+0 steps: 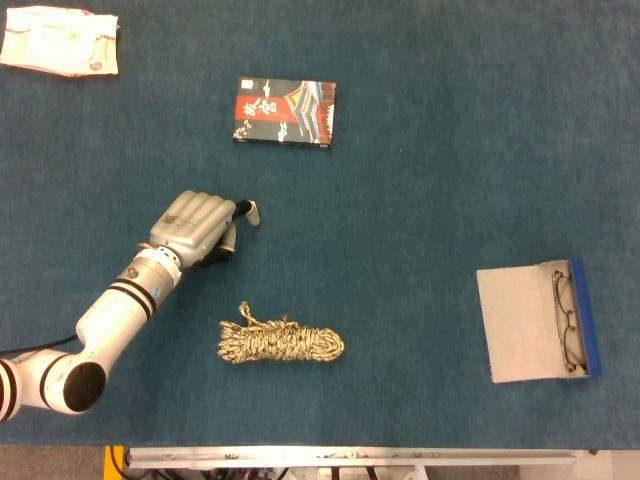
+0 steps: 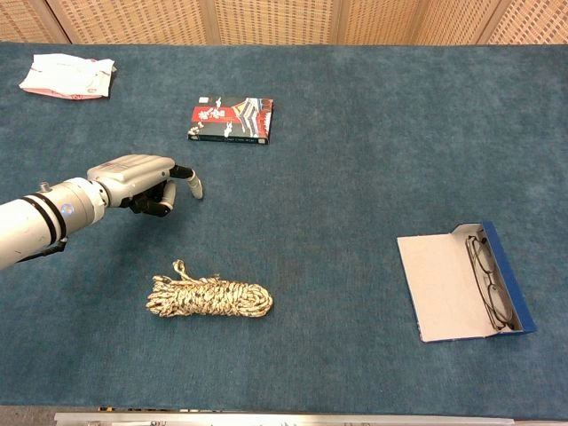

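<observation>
The left hand (image 1: 197, 227) showed a smooth, silvery shell with black fingers. The rope (image 1: 281, 343) looked coarse and twisted. The table (image 1: 430, 180) wore matt blue felt-like cloth. The book (image 1: 285, 113) had a glossy printed cover.

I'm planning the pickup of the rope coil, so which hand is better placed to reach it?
Likely the left hand: it hovers just up and left of the rope coil, fingers curled with nothing in them. The right hand shows in neither view.
</observation>
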Tool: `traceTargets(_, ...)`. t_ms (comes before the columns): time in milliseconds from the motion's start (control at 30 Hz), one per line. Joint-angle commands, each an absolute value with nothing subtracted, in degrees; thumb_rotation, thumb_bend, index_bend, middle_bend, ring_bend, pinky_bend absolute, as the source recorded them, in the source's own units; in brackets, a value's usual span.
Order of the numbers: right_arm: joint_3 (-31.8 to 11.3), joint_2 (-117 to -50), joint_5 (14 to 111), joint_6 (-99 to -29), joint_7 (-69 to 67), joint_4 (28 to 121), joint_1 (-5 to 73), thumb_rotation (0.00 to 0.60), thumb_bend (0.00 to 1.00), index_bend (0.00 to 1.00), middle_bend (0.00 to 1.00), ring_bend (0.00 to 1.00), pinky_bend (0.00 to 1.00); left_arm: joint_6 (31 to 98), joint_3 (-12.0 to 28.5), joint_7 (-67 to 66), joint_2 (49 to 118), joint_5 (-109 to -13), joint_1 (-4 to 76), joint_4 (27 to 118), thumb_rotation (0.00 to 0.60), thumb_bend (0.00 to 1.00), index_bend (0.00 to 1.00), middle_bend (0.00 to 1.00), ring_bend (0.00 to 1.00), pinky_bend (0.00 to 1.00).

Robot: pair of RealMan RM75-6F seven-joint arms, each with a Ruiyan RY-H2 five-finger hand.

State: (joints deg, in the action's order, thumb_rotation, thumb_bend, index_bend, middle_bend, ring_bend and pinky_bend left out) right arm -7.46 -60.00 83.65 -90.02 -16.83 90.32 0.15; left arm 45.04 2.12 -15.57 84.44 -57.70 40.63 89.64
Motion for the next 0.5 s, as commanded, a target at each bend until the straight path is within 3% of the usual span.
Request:
traceTargets(33,-7.5,-60.0,83.7,-90.0,-16.8,90.3,0.2,0.600,0.10,0.24,0.24,0.17,0.44,45.1,2.1,-15.4,84.6,-57.7,40.7,89.4,0.600,1.00,0.31,1.00,1.00,1.00)
traceTargets(500,-7.4,-60.0,83.7,-89.6,-16.2,90.5,0.3,0.600,0.10,0.24,0.24,0.17,0.44,45.7,2.5,-15.4,84.7,-56.7,41.0,88.5,0.600,1.00,0.31,1.00,1.00,1.00)
